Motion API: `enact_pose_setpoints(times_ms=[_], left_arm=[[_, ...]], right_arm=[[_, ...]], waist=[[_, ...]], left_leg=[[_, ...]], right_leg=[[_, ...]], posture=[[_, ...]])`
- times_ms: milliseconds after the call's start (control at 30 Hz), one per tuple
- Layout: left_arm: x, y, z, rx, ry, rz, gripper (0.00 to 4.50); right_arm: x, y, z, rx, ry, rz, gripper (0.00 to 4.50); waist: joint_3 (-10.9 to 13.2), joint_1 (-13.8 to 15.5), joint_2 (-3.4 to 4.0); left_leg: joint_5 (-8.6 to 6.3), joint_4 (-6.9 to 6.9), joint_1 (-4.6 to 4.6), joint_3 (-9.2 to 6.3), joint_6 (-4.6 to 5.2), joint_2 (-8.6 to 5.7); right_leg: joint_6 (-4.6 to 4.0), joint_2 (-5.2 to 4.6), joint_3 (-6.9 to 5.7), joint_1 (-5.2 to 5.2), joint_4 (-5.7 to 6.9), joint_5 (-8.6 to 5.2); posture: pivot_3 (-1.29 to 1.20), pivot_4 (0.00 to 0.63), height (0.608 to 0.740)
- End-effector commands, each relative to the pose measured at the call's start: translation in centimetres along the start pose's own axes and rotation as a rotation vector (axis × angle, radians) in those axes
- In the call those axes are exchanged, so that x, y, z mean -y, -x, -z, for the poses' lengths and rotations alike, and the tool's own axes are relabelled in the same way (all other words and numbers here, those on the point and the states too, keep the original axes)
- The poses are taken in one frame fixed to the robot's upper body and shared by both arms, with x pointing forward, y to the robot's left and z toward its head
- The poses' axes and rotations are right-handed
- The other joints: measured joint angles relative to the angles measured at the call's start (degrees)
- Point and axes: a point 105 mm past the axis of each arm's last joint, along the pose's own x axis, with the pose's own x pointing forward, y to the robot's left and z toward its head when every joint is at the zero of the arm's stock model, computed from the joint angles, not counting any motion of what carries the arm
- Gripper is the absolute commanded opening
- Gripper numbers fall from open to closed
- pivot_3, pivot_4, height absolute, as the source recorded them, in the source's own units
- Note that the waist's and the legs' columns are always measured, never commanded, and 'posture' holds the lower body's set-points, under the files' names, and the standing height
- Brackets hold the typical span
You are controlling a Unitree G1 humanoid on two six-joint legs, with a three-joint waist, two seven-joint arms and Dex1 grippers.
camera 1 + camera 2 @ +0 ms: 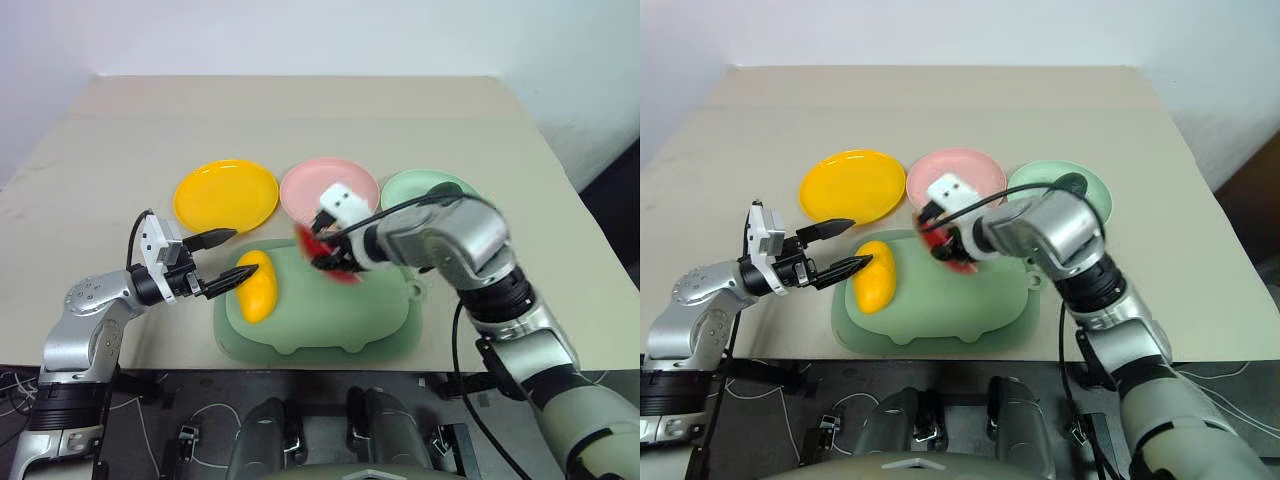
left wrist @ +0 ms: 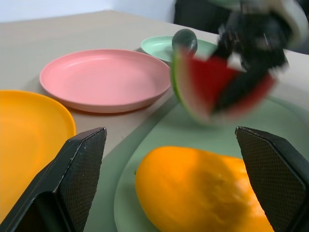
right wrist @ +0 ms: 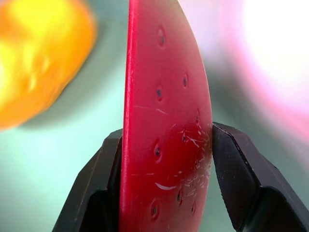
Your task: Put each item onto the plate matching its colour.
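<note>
My right gripper (image 1: 335,258) is shut on the red watermelon wedge (image 3: 164,72), holding it lifted over the far edge of the pale green pig-shaped tray (image 1: 340,320), just short of the pink plate (image 1: 315,185). The yellow mango (image 1: 257,285) lies on the tray's left side. My left gripper (image 1: 244,252) is open and level, its fingers pointing at the mango's far end and holding nothing. The dark green avocado (image 2: 184,41) rests on the mint green plate (image 1: 420,185). The yellow plate (image 1: 226,195) stands bare at the left of the row.
The three plates stand in a row behind the tray on a beige table (image 1: 300,110). The table's front edge runs just below the tray. My right arm reaches across the tray's right side and partly covers the mint plate.
</note>
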Motion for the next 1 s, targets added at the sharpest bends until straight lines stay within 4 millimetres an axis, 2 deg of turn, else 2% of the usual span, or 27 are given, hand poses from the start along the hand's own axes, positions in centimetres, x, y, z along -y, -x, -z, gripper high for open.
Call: enact_pose_setpoints(times_ms=[33,133,300,467,633,867,1000], left_arm=[[-0.2,0.6,-0.9,0.013,-0.041,-0.01,4.5],[-0.2,0.9,-0.8,0.01,-0.041,-0.017,4.5],[0.0,1.5,-0.6,0.005,-0.043,-0.028,4.5],[0.3,2.1,-0.5,-0.001,-0.048,-0.045,4.5],[0.4,2.9,-0.3,-0.007,-0.049,-0.065,4.5],[0.8,3.2,-0.1,-0.01,-0.047,-0.076,4.5],[0.8,3.1,-0.2,-0.009,-0.045,-0.077,4.5]], right_arm=[[1.5,1.3,-3.3,0.134,-0.001,0.024,2.25],[4.0,0.4,-4.5,0.153,-0.009,0.105,2.25],[5.4,-3.0,-6.1,0.166,-0.032,0.103,2.25],[6.6,-6.0,-5.7,0.141,-0.045,0.152,2.25],[7.2,-7.2,-5.2,0.135,-0.057,0.219,2.25],[7.0,-7.1,-6.2,0.168,-0.073,0.205,4.47],[7.3,-6.2,-7.0,0.194,-0.067,0.193,4.49]], waist=[[0.0,-0.15,0.0],[0.0,-0.21,0.0],[0.02,-0.35,0.02],[0.02,-0.74,0.02],[0.03,-1.17,0.04],[0.04,-1.74,0.05],[0.04,-1.64,0.05]], left_leg=[[0.0,0.0,0.01,0.0,0.0,0.01],[0.03,-0.06,0.06,0.02,-0.04,0.02],[0.04,-0.1,0.03,0.12,-0.04,0.03],[0.05,-0.13,0.04,0.16,-0.05,0.01],[0.05,-0.14,0.03,0.17,-0.06,0.0],[0.08,-0.18,0.07,0.15,-0.11,0.02],[0.09,-0.2,0.08,0.15,-0.12,0.03]], right_leg=[[0.0,0.02,0.0,0.0,0.0,0.0],[0.0,0.05,0.0,0.0,0.01,0.0],[0.01,0.08,0.03,-0.06,0.04,0.0],[0.02,0.11,0.03,-0.06,0.08,0.0],[0.03,0.09,0.04,-0.06,0.09,0.0],[0.02,0.09,0.06,-0.09,0.13,0.0],[0.02,0.09,0.07,-0.09,0.14,-0.01]], posture=[[0.0,0.15,0.696],[0.0,0.15,0.696],[0.0,0.15,0.696],[0.0,0.15,0.696],[0.0,0.15,0.696],[0.0,0.15,0.696],[0.0,0.15,0.696]])
